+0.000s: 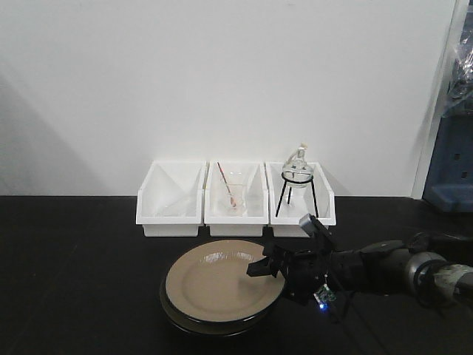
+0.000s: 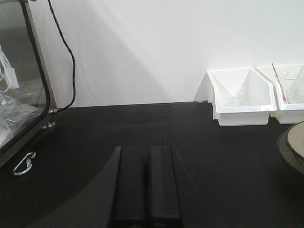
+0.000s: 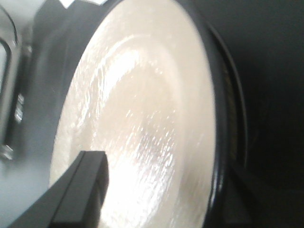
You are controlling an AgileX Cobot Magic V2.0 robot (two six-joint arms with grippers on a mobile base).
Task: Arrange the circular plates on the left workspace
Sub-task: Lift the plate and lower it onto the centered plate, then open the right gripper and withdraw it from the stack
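Two circular plates lie stacked in the middle of the black countertop [image 1: 74,281]. The top plate [image 1: 218,285] shows its glossy tan face, and the dark rim of the lower plate [image 1: 211,325] shows under it. My right gripper [image 1: 267,268] is at the top plate's right rim, open. In the right wrist view one finger [image 3: 80,194] hovers over the tan plate [image 3: 142,109] and the other is a dark shape beyond the rim. My left gripper [image 2: 147,185] is shut and empty, high over the bare left workspace [image 2: 95,128]. A plate edge [image 2: 295,147] shows at its far right.
Three white bins stand along the back wall: a left one [image 1: 171,198], a middle one [image 1: 236,200] holding a beaker, and a right one [image 1: 301,198] with a flask on a tripod. A carabiner [image 2: 23,164], a cable and a glass-fronted case sit at the far left.
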